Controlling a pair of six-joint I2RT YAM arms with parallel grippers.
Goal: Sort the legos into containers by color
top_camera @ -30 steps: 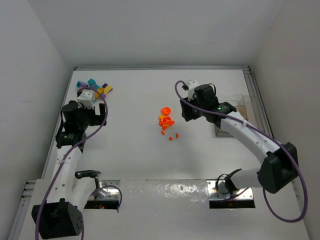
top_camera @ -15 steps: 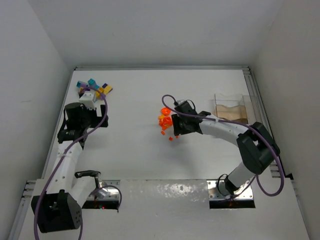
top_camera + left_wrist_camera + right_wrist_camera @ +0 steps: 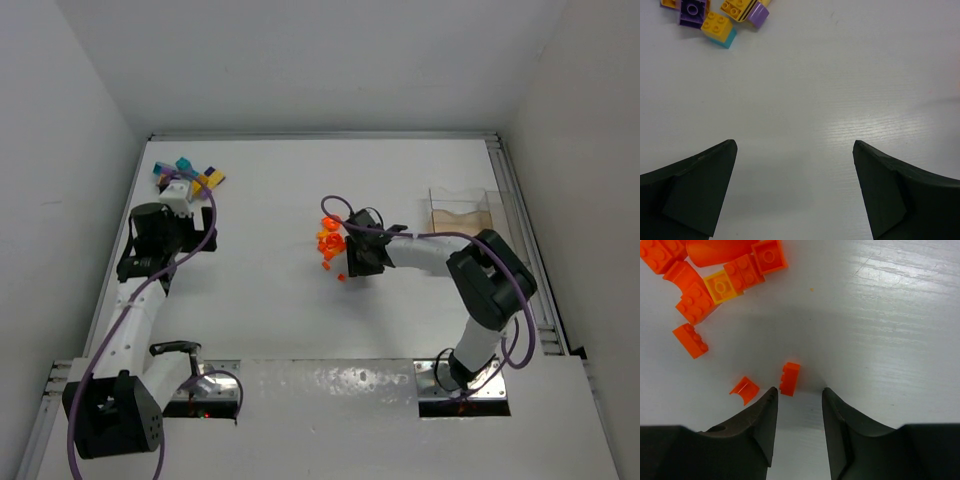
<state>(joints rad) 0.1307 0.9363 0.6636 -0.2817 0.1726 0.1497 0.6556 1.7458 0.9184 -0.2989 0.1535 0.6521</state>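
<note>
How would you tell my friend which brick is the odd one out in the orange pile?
Find the white table and the heap of orange bricks near its middle, just ahead of the right gripper. In that heap sits one yellow brick, small and square with its hollow underside up, touching orange pieces on both sides. It is one of the few pieces there that are not orange.

Two pincers: left pincer [image 3: 794, 150], right pincer [image 3: 799, 392]. One cluster of clear containers [image 3: 462, 212]. Right wrist view: at least nine orange legos [image 3: 695, 302], one yellow-rimmed lego [image 3: 720, 286]. Left wrist view, partly cropped: three yellow legos [image 3: 716, 25], two purple legos [image 3: 692, 9], one teal lego [image 3: 726, 43].
</note>
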